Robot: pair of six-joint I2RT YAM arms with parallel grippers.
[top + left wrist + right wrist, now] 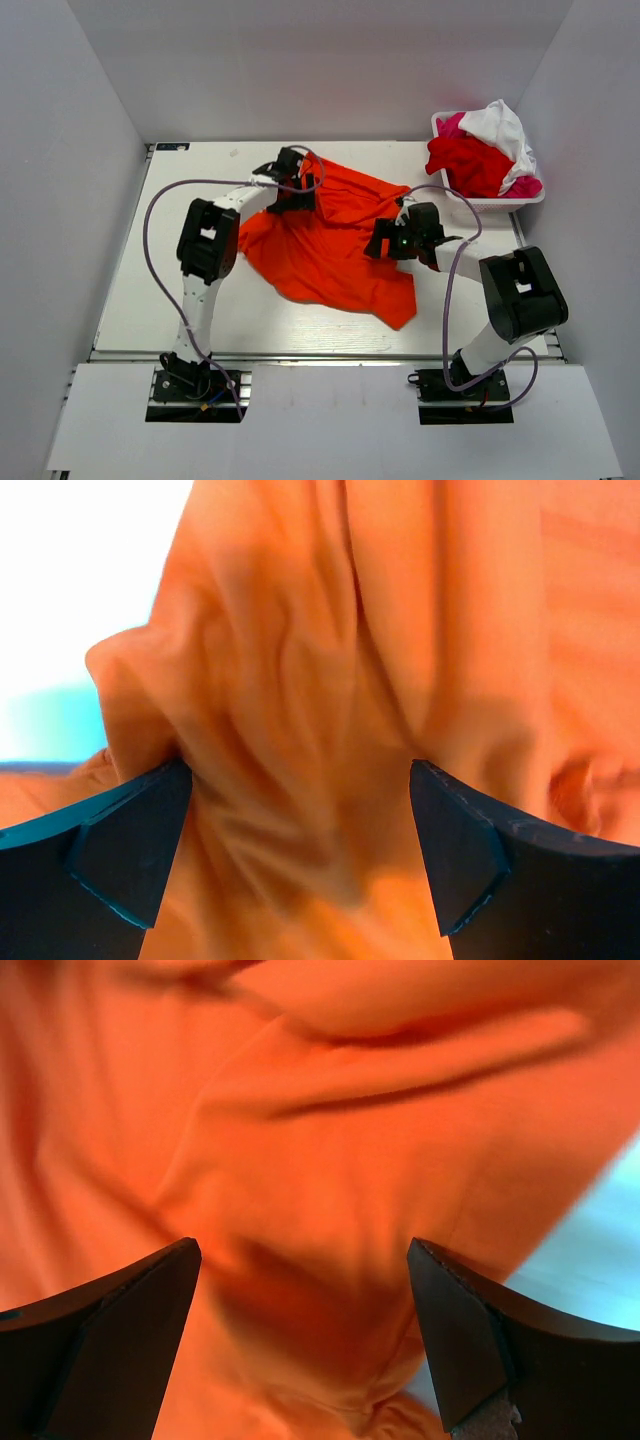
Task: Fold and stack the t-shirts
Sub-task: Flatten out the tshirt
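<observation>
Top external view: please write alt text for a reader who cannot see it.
A crumpled orange t-shirt lies on a white table, with two robot arms over it: the left arm at its far left corner, the right arm at its right edge. A white basket in the far right corner holds red, pink and white t-shirts.

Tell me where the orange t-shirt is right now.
In the top view the orange t-shirt lies crumpled in the middle of the table, the left claw over its far-left part, the right claw over its right side, the white basket farther right.
</observation>
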